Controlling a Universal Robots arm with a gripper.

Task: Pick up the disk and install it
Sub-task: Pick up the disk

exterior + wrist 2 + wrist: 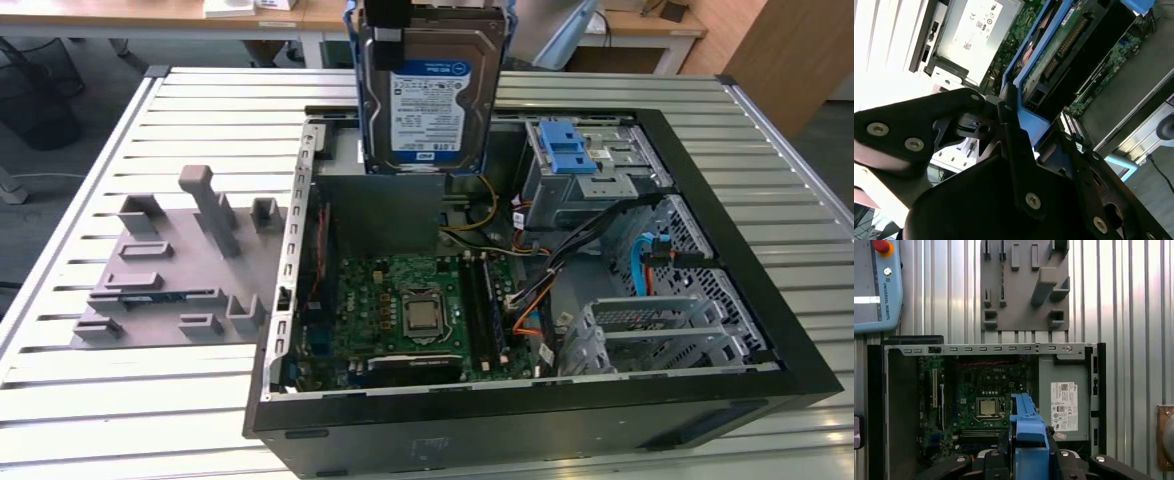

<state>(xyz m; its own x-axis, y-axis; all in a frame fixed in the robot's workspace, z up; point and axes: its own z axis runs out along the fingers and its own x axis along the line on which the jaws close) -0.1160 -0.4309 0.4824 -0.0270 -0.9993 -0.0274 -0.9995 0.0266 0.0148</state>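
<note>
aloft, gripper [1029, 454] clamps the disk [430, 95] above the case [534, 420] holding a motherboard [394, 305].

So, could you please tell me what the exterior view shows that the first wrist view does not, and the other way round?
Exterior view: the disk's labelled face, held upright above the open case, and the drive cage with its blue latch.
First wrist view: a pendant on the table near the case, and the sticker on the power supply.
Shared: the motherboard, the grey fixture plate, the ribbed table, and the disk's blue frame, which the gripper grips.
</note>
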